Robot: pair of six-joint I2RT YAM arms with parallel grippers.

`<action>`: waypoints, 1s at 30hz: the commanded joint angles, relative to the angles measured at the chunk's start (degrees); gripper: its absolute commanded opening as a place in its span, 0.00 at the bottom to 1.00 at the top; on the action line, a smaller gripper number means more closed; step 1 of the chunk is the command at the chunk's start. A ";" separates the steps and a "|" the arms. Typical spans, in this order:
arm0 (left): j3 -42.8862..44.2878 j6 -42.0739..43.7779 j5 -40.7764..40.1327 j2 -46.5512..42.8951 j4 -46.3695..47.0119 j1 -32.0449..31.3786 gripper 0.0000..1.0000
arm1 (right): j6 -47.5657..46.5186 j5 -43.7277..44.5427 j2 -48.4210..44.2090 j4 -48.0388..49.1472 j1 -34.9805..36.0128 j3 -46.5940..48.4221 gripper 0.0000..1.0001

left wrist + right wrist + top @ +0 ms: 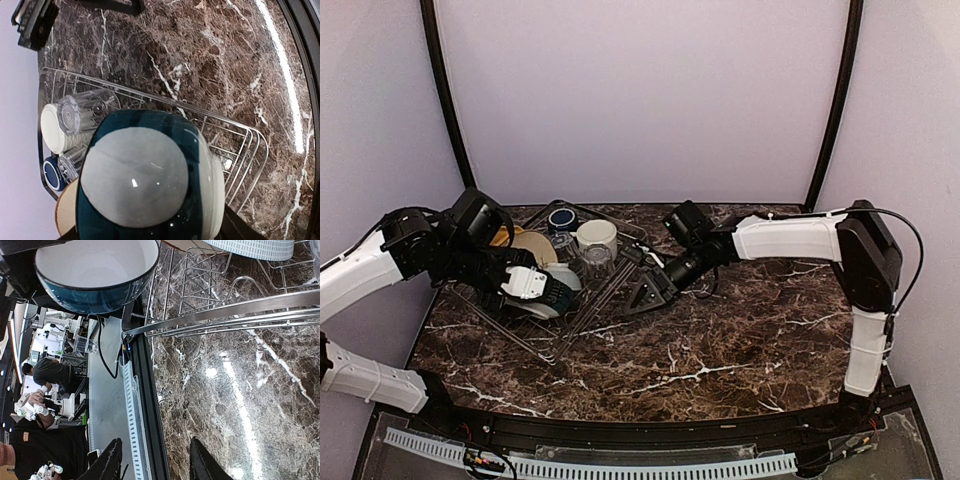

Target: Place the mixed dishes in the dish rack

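Note:
My left gripper (532, 284) is shut on the rim of the dark-teal bowl (561, 296) and holds it tilted over the near part of the silver wire dish rack (582, 318). In the left wrist view the bowl's underside (140, 180) fills the lower middle of the frame and hides the fingers. In the rack stand a cream mug (597, 237), a dark blue mug (560, 217), a clear ribbed glass (596, 262), a cream plate (534, 247) and a mustard plate (501, 237). My right gripper (642, 296) is open and empty beside the rack's right edge. Its view shows the bowl (95, 275) and a pale, finely patterned bowl.
The rack's wires (225, 315) run across the top of the right wrist view. The dark marble table (720, 340) stretches to the right and front of the rack. The table's black front edge (145, 405) lies near my right fingers (112, 460).

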 commanded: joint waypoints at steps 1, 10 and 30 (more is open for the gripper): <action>3.28 -1.83 -0.83 -0.43 -8.12 1.72 0.47 | 0.37 -1.05 -3.55 4.95 -1.21 -3.15 0.44; 7.27 -2.23 -2.86 7.39 -14.39 4.15 0.47 | 2.21 -4.76 -5.16 14.26 -3.29 -10.15 0.42; 7.37 -2.07 3.21 17.78 -14.91 6.09 0.49 | 6.70 -8.17 -6.12 27.03 -4.85 -19.25 0.41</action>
